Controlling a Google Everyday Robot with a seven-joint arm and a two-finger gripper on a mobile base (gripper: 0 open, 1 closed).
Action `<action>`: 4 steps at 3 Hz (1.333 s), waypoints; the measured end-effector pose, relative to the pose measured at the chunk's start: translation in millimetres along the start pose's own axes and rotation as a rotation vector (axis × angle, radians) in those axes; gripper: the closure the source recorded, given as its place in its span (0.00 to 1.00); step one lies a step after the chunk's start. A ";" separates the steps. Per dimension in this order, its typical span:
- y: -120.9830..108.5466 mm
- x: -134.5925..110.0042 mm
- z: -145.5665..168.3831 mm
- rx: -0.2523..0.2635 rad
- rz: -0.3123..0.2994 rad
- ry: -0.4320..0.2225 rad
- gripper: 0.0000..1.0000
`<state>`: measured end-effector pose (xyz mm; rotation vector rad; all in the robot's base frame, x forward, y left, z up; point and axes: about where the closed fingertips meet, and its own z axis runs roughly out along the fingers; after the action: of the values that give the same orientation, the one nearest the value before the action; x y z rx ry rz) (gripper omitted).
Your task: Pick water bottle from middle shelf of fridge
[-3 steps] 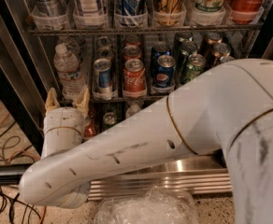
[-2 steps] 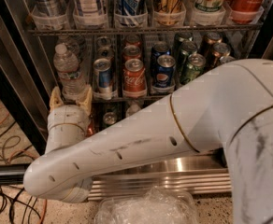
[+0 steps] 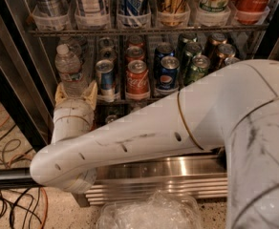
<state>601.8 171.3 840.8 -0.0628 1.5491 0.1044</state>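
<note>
water bottle [image 3: 69,68]: stands upright at the left end of the middle shelf [image 3: 126,101], white cap on top, just left of a blue and silver can [image 3: 104,78].
gripper [image 3: 76,93]: up at the front of the shelf, low down by the bottle.
fingers [image 3: 91,92]: tan, spread apart, one on each side of the bottle's lower part; not squeezed together; hard to tell if touching the bottle.
arm [image 3: 144,137]: big and white, comes from the right, goes across the front to the left, then bends up to the gripper.
cans on the middle shelf: lined up in rows right of the bottle; a red Coca-Cola can [image 3: 137,79], a blue Pepsi can [image 3: 168,73], a green can [image 3: 198,67].
top shelf [image 3: 144,31]: holds tall cans in clear plastic holders.
fridge [image 3: 177,173]: shiny steel, ribbed grille at the bottom, partly behind the arm.
floor [image 3: 58,213]: speckled, with black and orange cables [image 3: 5,142] at the left and crinkly clear plastic [image 3: 149,213] at the bottom middle.
</note>
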 end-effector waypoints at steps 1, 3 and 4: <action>2.3 -7.1 12.7 -0.005 -0.011 -0.011 0.36; 4.3 -15.4 27.5 -0.005 -0.031 -0.017 0.35; 4.6 -12.4 32.8 -0.006 -0.035 -0.003 0.35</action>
<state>633.7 179.0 854.1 -0.0942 1.5445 0.0816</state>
